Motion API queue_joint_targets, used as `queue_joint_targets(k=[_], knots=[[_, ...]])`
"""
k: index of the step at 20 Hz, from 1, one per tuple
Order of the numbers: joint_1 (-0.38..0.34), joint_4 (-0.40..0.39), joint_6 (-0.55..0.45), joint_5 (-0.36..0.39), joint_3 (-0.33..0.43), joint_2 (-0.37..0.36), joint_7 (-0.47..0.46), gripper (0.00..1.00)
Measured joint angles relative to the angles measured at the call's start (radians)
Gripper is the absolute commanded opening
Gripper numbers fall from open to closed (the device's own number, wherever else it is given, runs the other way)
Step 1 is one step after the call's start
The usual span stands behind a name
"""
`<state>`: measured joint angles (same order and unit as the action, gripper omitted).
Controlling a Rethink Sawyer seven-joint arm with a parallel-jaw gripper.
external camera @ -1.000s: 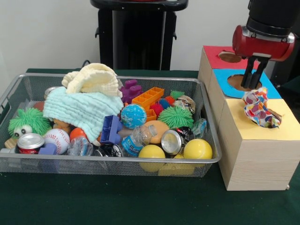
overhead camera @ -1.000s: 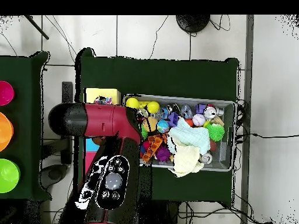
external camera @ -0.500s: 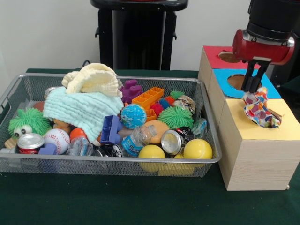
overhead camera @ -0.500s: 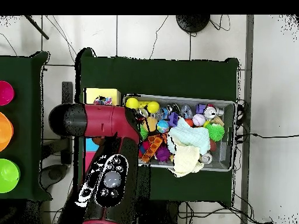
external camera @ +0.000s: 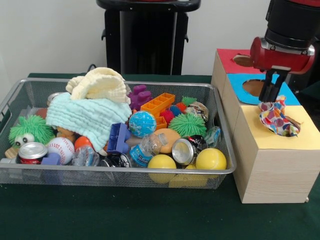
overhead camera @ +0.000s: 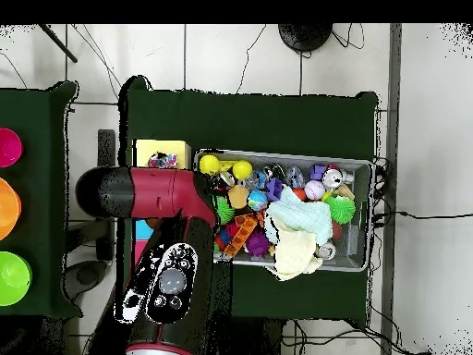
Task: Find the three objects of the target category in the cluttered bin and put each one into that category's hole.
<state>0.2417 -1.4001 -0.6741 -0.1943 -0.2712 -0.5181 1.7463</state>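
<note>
Lowering slightly, our gripper [external camera: 271, 95] hangs with jaws together, just above the patterned cloth [external camera: 276, 119] in the yellow hole.

one camera sits low and close before the wire bin [external camera: 120, 172]; another looks straight down from high above. both show the bin [overhead camera: 296, 157] and tabletop [overhead camera: 249, 116].

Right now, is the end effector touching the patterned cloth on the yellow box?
Cannot tell. In the front view the end effector meets the top of the patterned cloth with no visible gap, but overlap could be depth. The arm hides the end effector in the overhead view.
</note>
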Motion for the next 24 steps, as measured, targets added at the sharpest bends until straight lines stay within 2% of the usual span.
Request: queue_joint_targets(k=[24], knots=[[0.037, 0.011, 0.028, 0.0, 0.0, 0.037, 0.0, 0.0]])
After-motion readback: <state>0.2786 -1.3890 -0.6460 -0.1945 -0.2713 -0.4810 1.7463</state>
